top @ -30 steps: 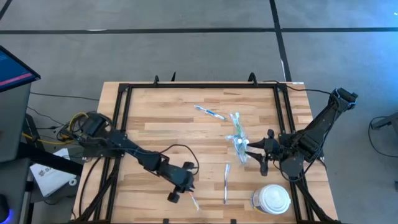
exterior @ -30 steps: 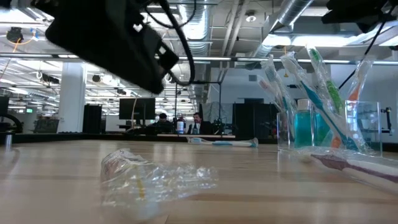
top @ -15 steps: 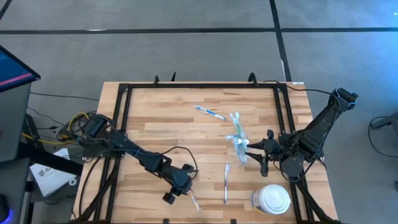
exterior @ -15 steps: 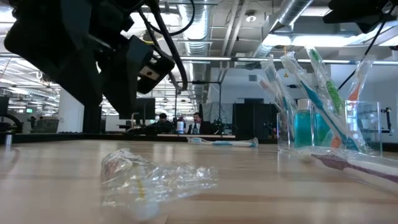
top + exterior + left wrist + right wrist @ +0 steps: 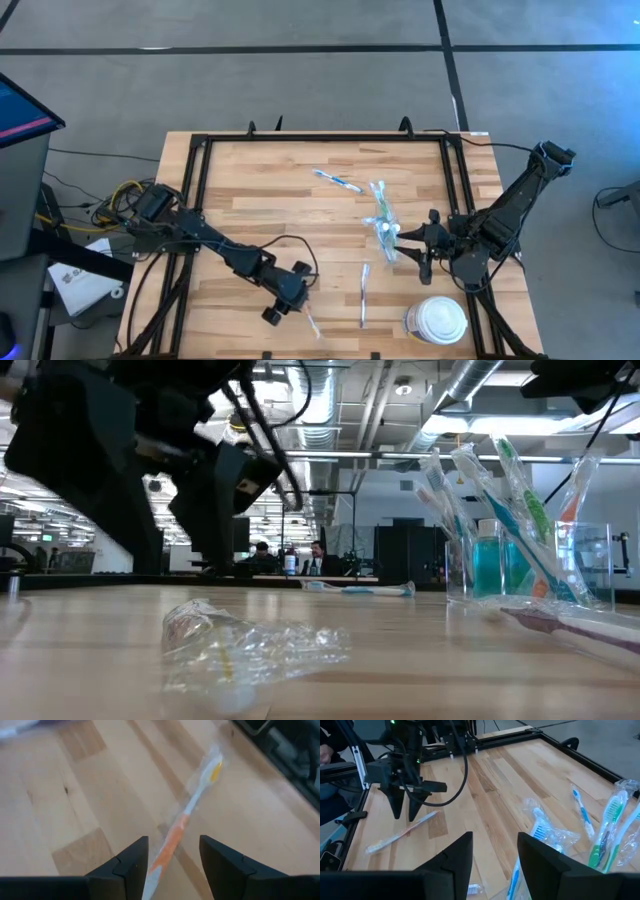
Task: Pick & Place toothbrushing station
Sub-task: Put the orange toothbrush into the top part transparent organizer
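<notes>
Orange-handled toothbrush [image 5: 172, 837] seemingly flat under left pincer [image 5: 172, 865], jaws apart, right pincer [image 5: 492, 852] parted beside cup [image 5: 388, 237].

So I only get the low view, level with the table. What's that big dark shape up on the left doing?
Observer: That is the left hand, fingers open, pointing down over an orange-handled toothbrush lying wrapped on the table.
Visitor: And the cup of brushes, anything near it?
Observer: The right hand waits beside the cup, open and empty.
Visitor: Anything else hiding?
Observer: A white lidded container stands on the table by the right arm.
</notes>
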